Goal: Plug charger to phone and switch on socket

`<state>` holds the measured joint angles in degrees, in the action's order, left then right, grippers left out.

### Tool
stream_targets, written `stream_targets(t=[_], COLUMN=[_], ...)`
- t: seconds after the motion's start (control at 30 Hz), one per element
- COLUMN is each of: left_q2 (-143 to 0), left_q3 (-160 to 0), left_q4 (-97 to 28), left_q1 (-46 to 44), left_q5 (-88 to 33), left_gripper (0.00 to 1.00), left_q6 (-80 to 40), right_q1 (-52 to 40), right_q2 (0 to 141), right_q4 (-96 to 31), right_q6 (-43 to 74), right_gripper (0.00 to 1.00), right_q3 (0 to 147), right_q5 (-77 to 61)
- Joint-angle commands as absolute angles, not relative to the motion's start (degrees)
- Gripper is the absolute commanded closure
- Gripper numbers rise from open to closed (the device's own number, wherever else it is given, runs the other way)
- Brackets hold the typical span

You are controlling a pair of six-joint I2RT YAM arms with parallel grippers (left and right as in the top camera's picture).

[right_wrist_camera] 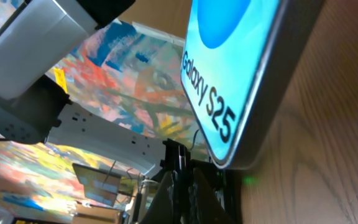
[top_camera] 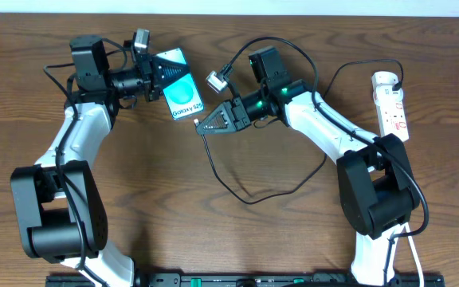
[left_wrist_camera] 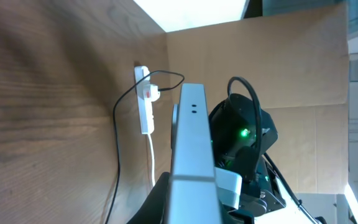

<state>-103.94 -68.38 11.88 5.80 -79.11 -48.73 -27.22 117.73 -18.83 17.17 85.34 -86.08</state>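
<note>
Left claw (top_camera: 156, 73) clamps the phone (top_camera: 180, 89), right claw (top_camera: 205, 124) the charger (top_camera: 253, 202); if we approach tilted, the tip jams.

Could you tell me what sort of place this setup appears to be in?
Probably a robotics lab bench: two arms at a wooden table, cardboard screens at its edge, and a phone, charger and socket staged for a plugging trial.
</note>
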Motion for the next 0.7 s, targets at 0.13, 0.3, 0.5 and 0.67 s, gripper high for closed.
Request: stream_targets(t=[0.13,0.3,0.5,0.67], left_q2=[-103.61,-103.61,-103.61,-103.61], left_q3=[-68.47,-68.47,-68.47,-68.47], left_q4=[17.74,20.32,20.34,20.75], left_q1=[6.09,6.09,6.04,6.07], left_q5=[-79.85,-79.85,-79.85,-79.83], left_gripper=[0.92,0.93,0.93,0.93], left_q6=[-55.51,-57.8,-57.78,-57.76], right_q1=[-27.09,-27.09,-27.09,-27.09], right_q2=[117.86,117.86,117.86,117.86], right_q4=[-14.5,-9.17,-4.58,-4.54], right_q6=[23.64,28.99,32.82,33.43], right_gripper=[0.98,0.98,0.99,0.98], right_q3=[86.24,86.24,86.24,86.24], right_q5=[-85.41,-84.71,-84.07,-83.05])
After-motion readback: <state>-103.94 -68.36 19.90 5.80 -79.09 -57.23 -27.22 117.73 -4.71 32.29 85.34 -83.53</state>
